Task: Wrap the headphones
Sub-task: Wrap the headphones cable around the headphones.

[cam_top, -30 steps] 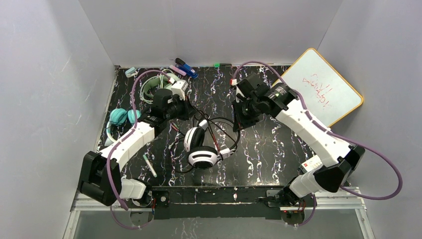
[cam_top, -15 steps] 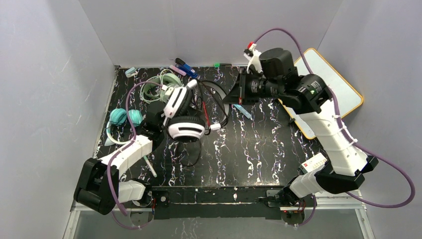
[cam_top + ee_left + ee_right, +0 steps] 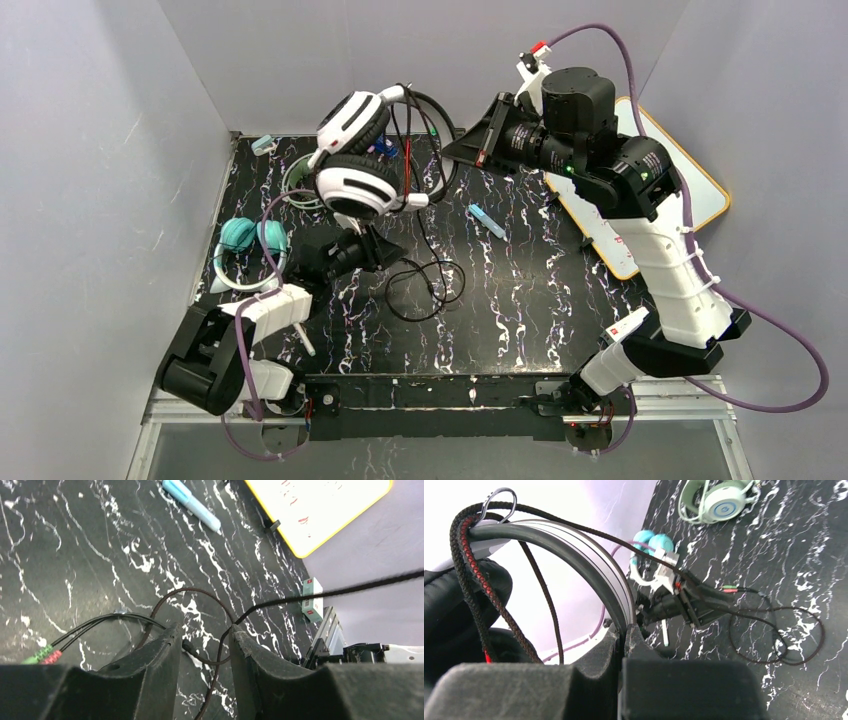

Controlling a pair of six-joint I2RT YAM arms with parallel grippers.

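1. The black-and-white headset (image 3: 358, 170) hung in the air above the far left part of the desk (image 3: 560, 300). The right arm (image 3: 665, 260) carried it, with the right jaws clamped together on the headband (image 3: 569, 547).
2. Its thin black cable (image 3: 425, 285) dropped from the cups into a loose loop on the desk. The green and red plugs (image 3: 42, 656) lay flat just beside the left arm's fingers (image 3: 155, 665).
3. The left jaws stood apart, low over the desk. The cable ran through the gap between them and did not look pinched.
4. The step in hand seemed to be catching the cable so it could be wound round the headset. The left jaws would do best to close lightly near the plug end, so that the cord could feed through as turns were laid.
5. The turns belonged on the bare stretch of the band or round the cups, clear of the right jaws. Cord laid over them would be trapped on release.
6. A braided red-and-black cord (image 3: 469, 555) already draped over the band next to the cups. Steady, gentle tension would keep new turns from knotting with it.
7. The teal headset (image 3: 248, 238) lay at the desk's left edge, with the mint-green headset (image 3: 300, 185) partly hidden behind the raised one. The trailing loop should be lifted, not dragged, so it snagged neither them nor the blue marker (image 3: 485, 220).
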